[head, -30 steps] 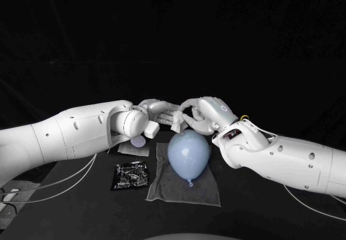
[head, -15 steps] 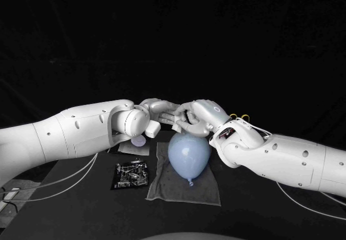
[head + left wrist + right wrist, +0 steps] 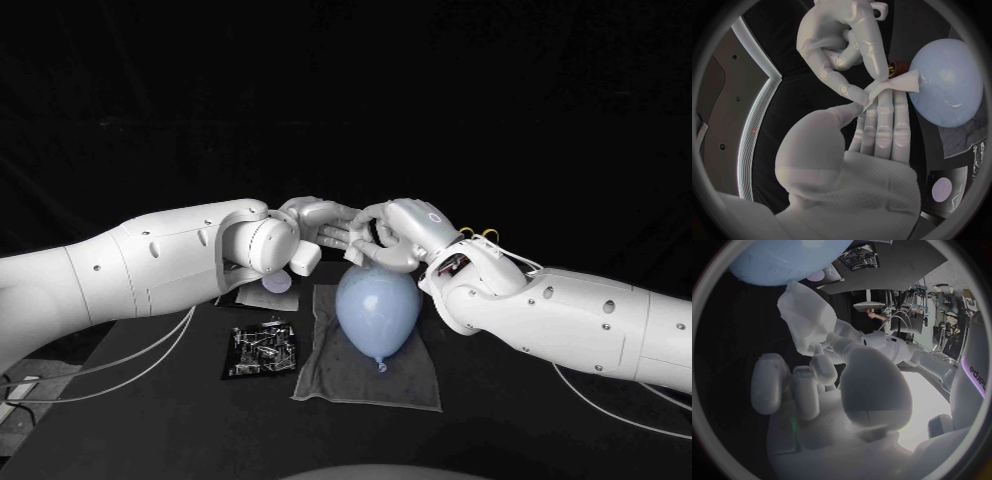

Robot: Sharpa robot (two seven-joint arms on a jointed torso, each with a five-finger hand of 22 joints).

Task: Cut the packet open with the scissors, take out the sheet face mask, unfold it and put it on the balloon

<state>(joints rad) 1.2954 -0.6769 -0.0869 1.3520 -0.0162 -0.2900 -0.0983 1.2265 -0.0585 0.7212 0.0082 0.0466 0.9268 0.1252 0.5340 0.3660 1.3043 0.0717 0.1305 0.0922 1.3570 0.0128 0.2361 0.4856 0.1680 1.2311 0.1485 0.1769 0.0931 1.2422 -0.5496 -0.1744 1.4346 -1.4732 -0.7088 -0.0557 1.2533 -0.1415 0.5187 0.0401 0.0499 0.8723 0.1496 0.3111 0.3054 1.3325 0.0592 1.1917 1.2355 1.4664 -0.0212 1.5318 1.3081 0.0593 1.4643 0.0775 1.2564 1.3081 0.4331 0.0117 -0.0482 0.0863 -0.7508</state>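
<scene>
sheet mask (image 3: 898, 82): white, folded, held between both hands; touching the balloon (image 3: 378, 308) at its far end
left hand (image 3: 320, 222): fingers (image 3: 882, 125) straight, pressed side by side; thumb closed on the mask's edge
right hand (image 3: 392, 232): fingertips pinching the mask from above
balloon: pale blue, lying on a grey cloth (image 3: 411, 385)
packet (image 3: 261, 348): on the table (image 3: 144, 420), just beside the cloth

Black table (image 3: 144, 430) dimly lit in the foreground, plain black backdrop (image 3: 346, 80) filling the space behind
</scene>
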